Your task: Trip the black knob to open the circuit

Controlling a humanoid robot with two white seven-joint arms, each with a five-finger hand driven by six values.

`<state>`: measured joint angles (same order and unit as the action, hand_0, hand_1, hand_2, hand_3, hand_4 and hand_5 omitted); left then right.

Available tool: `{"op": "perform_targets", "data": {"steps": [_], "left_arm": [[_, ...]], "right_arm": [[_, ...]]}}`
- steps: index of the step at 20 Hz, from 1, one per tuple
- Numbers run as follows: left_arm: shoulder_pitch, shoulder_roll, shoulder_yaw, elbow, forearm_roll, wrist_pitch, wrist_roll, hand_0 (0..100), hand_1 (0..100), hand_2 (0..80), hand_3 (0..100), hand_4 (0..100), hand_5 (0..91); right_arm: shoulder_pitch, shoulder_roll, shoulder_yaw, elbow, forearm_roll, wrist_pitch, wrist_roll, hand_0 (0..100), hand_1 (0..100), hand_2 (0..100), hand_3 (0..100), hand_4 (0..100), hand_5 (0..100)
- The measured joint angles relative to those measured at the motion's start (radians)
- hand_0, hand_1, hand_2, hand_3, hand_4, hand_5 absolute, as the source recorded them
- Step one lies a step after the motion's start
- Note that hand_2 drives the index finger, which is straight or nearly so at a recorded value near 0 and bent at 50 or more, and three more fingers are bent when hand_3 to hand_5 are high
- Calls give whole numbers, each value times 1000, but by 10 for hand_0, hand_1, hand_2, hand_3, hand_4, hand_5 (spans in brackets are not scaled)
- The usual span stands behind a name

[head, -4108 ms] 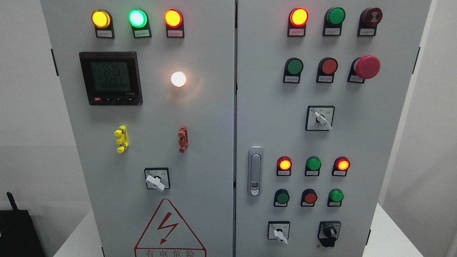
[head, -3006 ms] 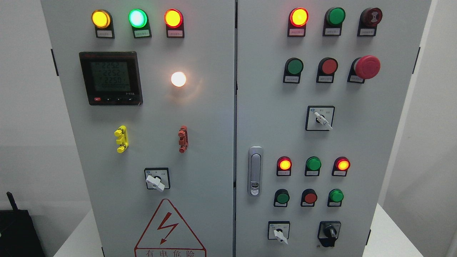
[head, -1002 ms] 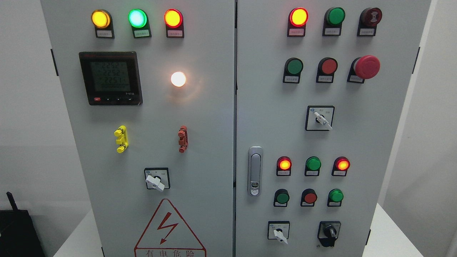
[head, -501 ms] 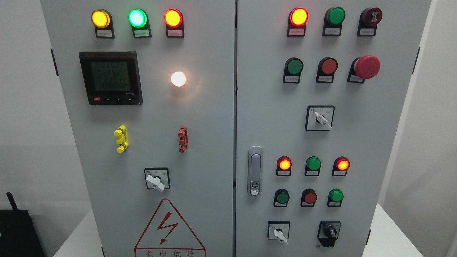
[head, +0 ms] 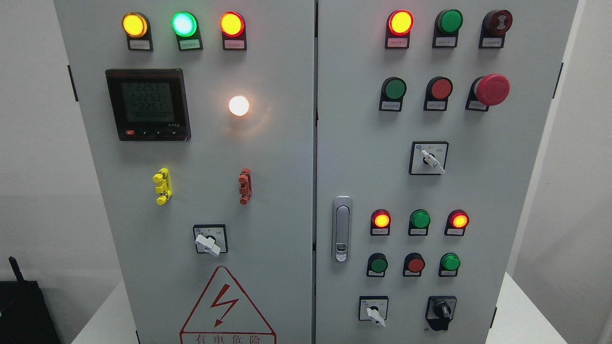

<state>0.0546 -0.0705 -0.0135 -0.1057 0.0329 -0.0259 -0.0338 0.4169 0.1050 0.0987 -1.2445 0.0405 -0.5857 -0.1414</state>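
We face a grey two-door cabinet [head: 287, 157] standing on a white worktop [head: 519, 310], whose bare corners show at the lower left and lower right. Pale walls close the room on both sides, and a black object [head: 21, 310] with a thin upright stub sits at the lower left edge.

Neither hand of ours is in view, so we cannot tell whether the fingers are apart or together.

The black knob [head: 442, 313] sits at the bottom right of the right door, its grip standing roughly upright on a black base. Just to its left is a white selector switch [head: 374, 311] on a square plate, pointing down and to the right.

Above them we see a row of three buttons, green, red and green, and above that three lamps, the outer two glowing red-orange and the middle one green. Higher up sits another white selector [head: 429, 158], then a green button, a red button and a red mushroom button [head: 491, 89]. The top row carries a lit red lamp [head: 400, 22], a green lamp and a dark red buzzer. A silver door handle [head: 342, 228] stands near the seam between the doors.

On the left door we see yellow, green and red lamps lit, a digital meter [head: 148, 104], a glowing white lamp [head: 238, 105], a yellow clip [head: 162, 186], a red clip [head: 245, 185], a white rotary switch [head: 209, 241] and a red warning triangle [head: 226, 308].
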Motion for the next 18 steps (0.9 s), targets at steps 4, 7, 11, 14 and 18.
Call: {"op": "perform_targets", "data": {"steps": [4,7,11,14,18], "left_arm": [[0,0,0,0,0,0,0,120,389,0,0,0,0],[0,0,0,0,0,0,0,120,389,0,0,0,0],[0,0,0,0,0,0,0,120,389,0,0,0,0],[0,0,0,0,0,0,0,120,389,0,0,0,0],[0,0,0,0,0,0,0,120,389,0,0,0,0]], "right_arm": [[-1,0,0,-15,0,0,0,0,71,0,891,734,606],[-5,-1,0,-45,0,1,0,0,72,0,890,735,608],[-17,-1,0,-79,0,6,0,0,75,0,893,736,610],[-19,-1,0,-128,0,36,0,0,75,0,898,739,612],[-19,-1,0,-192,0,57,0,0,77,0,930,768,656]]}}
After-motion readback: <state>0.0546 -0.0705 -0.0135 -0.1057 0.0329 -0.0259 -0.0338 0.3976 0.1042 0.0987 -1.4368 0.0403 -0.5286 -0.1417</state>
